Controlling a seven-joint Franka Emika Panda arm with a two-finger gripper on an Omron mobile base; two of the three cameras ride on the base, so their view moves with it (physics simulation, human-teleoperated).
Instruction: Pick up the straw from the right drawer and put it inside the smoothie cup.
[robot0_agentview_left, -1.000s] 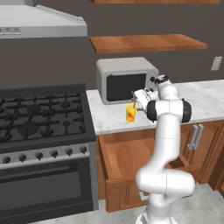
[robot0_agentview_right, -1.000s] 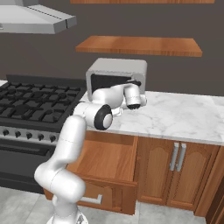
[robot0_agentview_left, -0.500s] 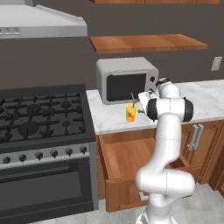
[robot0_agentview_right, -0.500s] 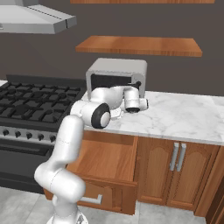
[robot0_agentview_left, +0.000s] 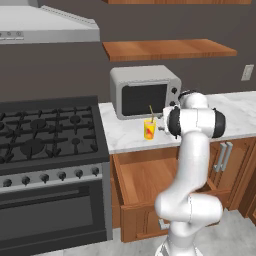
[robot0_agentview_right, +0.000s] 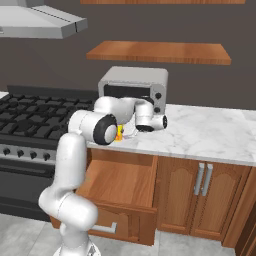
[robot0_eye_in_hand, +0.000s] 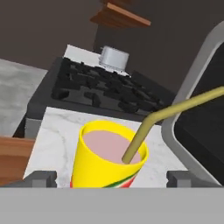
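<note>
The smoothie cup (robot0_agentview_left: 149, 130), a yellow tumbler with a red mark, stands on the marble counter in front of the microwave. The straw (robot0_agentview_left: 151, 111) stands in it, leaning against the rim and bent at the top. In the hand view the straw (robot0_eye_in_hand: 170, 114) dips into the pink drink of the cup (robot0_eye_in_hand: 109, 162). My gripper (robot0_agentview_left: 162, 126) is just right of the cup, open, with its tips (robot0_eye_in_hand: 41, 177) short of the cup and holding nothing. The right drawer (robot0_agentview_left: 150, 175) stands pulled out below the counter, also seen as the drawer (robot0_agentview_right: 120, 177). The arm partly hides the cup (robot0_agentview_right: 119, 133).
A grey microwave (robot0_agentview_left: 145, 92) stands close behind the cup. A black gas stove (robot0_agentview_left: 45, 135) is to the left, with a range hood (robot0_agentview_left: 45, 25) above. Cabinet doors with silver handles (robot0_agentview_left: 225, 156) are to the right. A wooden shelf (robot0_agentview_left: 167, 49) hangs over the microwave.
The hand has come down from above and right of the cup to level beside it, jaws still open. The straw stays in the cup.
</note>
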